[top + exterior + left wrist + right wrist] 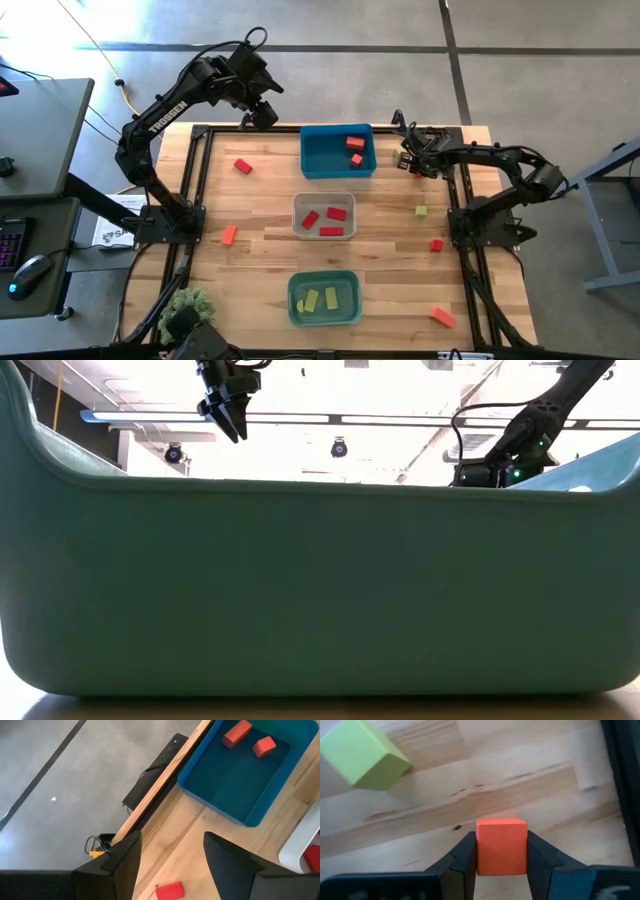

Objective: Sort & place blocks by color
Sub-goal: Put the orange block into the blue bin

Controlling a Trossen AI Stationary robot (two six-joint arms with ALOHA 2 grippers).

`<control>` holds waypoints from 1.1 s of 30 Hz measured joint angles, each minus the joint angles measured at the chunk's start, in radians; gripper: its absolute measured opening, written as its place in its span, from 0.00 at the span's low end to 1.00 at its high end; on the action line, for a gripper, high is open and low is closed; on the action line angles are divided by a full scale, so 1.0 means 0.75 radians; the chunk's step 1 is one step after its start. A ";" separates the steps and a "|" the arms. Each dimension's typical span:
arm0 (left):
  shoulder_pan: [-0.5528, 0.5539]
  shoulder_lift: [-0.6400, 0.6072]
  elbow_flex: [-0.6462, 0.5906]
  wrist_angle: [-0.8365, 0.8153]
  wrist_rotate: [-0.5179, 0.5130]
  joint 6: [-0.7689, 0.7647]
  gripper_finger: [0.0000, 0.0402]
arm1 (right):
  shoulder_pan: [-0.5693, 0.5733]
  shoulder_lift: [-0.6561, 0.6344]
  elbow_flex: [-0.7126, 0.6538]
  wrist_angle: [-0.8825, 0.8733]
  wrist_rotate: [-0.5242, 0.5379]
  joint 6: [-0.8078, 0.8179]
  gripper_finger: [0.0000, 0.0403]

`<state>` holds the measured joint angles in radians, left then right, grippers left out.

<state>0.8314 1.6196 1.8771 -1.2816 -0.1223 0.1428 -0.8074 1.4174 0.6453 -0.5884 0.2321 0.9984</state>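
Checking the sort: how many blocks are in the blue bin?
2: a bar and a cube, close together at the blue bin's end nearer the right arm. None look hidden.

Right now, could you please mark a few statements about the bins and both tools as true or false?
1. The right tool is closed on an orange cube. True.
2. The teal bin holds red blocks. False: it holds yellow-green blocks.
3. The left tool is open and holds nothing. True.
4. The blue bin is empty. False: two orange blocks lie in it.
5. The clear-grey bin holds three red blocks. True.
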 joint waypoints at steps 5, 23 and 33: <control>0.001 0.000 0.000 0.000 0.000 -0.013 0.51 | 0.000 0.001 0.021 0.064 -0.109 -0.139 0.25; 0.001 0.000 0.000 -0.001 0.000 -0.265 0.51 | 0.027 0.001 0.588 0.100 -0.202 -0.728 0.25; 0.000 0.000 0.000 -0.003 -0.001 -0.385 0.51 | 0.144 0.031 0.617 0.471 -0.347 -1.060 0.25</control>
<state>0.8316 1.6196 1.8771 -1.2838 -0.1226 -0.1463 -0.6991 1.4403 1.1083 -0.2353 -0.0284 0.2037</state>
